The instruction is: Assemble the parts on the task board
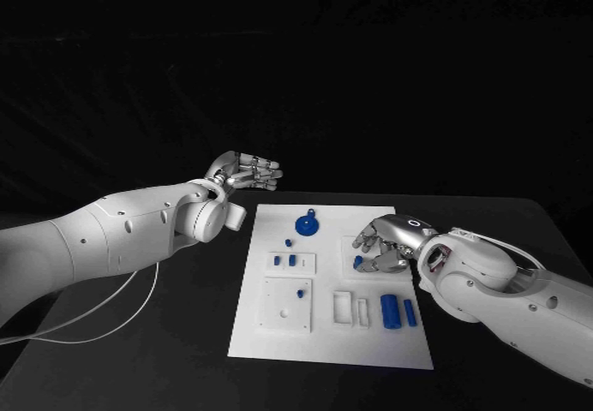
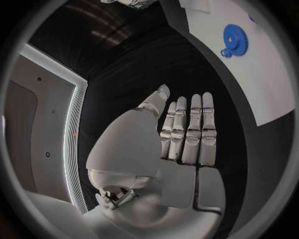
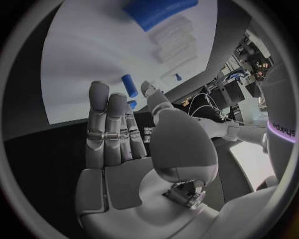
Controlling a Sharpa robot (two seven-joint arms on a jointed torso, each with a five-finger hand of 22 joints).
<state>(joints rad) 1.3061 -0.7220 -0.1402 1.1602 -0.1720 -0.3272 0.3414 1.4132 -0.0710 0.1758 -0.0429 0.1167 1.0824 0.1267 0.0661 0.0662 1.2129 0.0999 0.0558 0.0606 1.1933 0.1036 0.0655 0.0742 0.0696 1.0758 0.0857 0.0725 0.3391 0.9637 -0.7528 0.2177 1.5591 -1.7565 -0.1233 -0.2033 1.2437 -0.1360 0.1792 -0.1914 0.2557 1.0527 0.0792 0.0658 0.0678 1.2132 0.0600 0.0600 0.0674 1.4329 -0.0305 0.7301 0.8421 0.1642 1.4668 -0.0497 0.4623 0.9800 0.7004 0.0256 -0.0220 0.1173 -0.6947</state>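
Note:
The white task board lies in the middle of the black table. On it are a blue gear near the far edge, small blue pegs in a white block, and two blue cylinders near the right edge. My right hand hovers over the board's right side, fingers pointing down at a small blue peg. The peg sits below the thumb and fingertips, not between them. My left hand is raised beyond the board's far left corner, fingers straight, holding nothing.
A square white fixture with a small blue piece in it stands on the board's near left. Two slotted white holders sit beside the cylinders. A white cable hangs from my left arm over the table's left part.

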